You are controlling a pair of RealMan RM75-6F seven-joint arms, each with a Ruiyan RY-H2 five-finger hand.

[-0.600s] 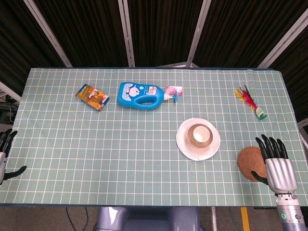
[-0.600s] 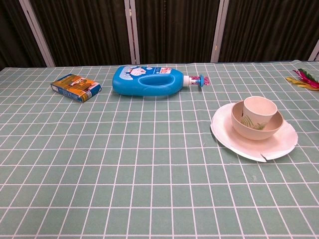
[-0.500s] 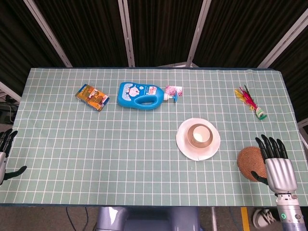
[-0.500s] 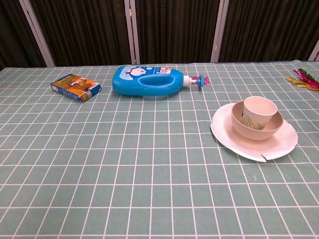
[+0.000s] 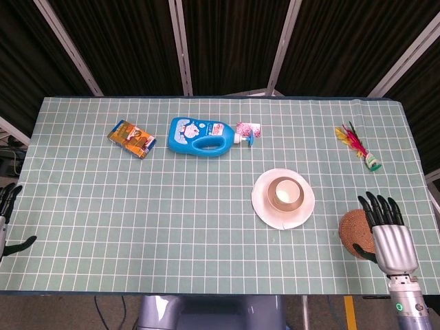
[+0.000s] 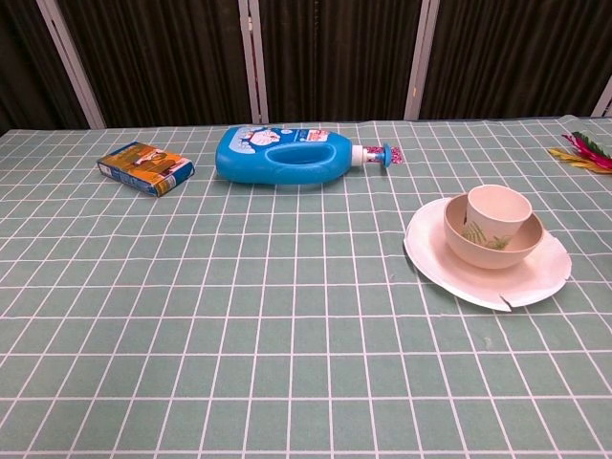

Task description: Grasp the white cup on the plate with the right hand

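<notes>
A white cup (image 5: pixel 283 194) (image 6: pixel 498 207) stands upright inside a cream bowl (image 6: pixel 491 244), which sits on a white plate (image 5: pixel 258 201) (image 6: pixel 430 253) right of the table's middle. My right hand (image 5: pixel 387 229) hovers open at the front right corner, fingers straight and apart, well to the right of the plate and partly over a brown woven coaster (image 5: pixel 355 230). My left hand (image 5: pixel 7 216) shows at the far left edge of the head view, open and holding nothing. Neither hand appears in the chest view.
A blue detergent bottle (image 5: pixel 201 135) (image 6: pixel 285 155) lies on its side at the back centre. An orange and blue box (image 5: pixel 131 138) (image 6: pixel 145 167) lies to its left. A feathered shuttlecock (image 5: pixel 358 146) is at the back right. A checked green cloth (image 5: pixel 172 213) covers the table.
My right hand has shifted slightly left and forward over the coaster. The left hand has barely moved. Cup, bowl and plate are unmoved.
</notes>
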